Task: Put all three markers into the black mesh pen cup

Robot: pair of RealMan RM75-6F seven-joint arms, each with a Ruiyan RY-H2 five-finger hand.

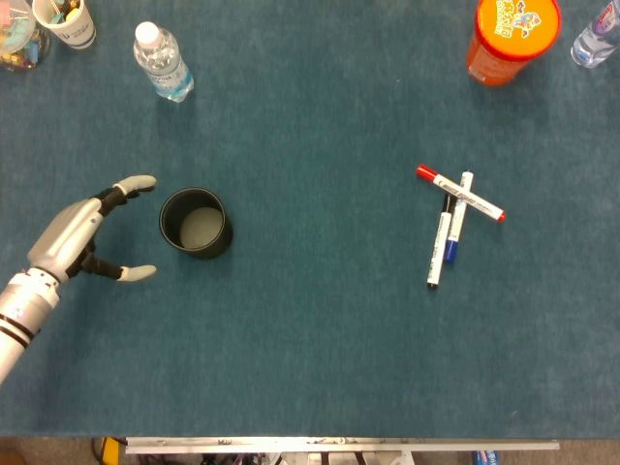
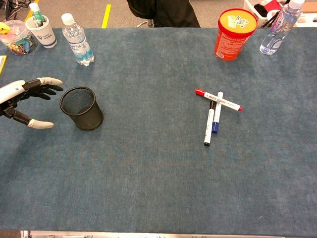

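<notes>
The black mesh pen cup [image 1: 197, 224] [image 2: 82, 108] stands upright on the left part of the blue table, with nothing seen inside it. My left hand [image 1: 85, 235] [image 2: 25, 99] lies just left of the cup, fingers spread toward it, holding nothing and not touching it. On the right lie three markers in a crossed pile: a red-capped marker [image 1: 460, 194] [image 2: 218, 100] lies across a blue-capped marker [image 1: 457, 222] [image 2: 216, 113] and a black-capped marker [image 1: 439, 247] [image 2: 209, 126]. My right hand is out of both views.
A water bottle [image 1: 163, 64] [image 2: 77, 40] stands behind the cup. At the far left are a paper cup [image 1: 66, 21] [image 2: 42, 29] and a clear tub [image 2: 17, 36]. An orange canister [image 1: 511, 39] [image 2: 234, 33] and another bottle [image 2: 278, 30] stand at the far right.
</notes>
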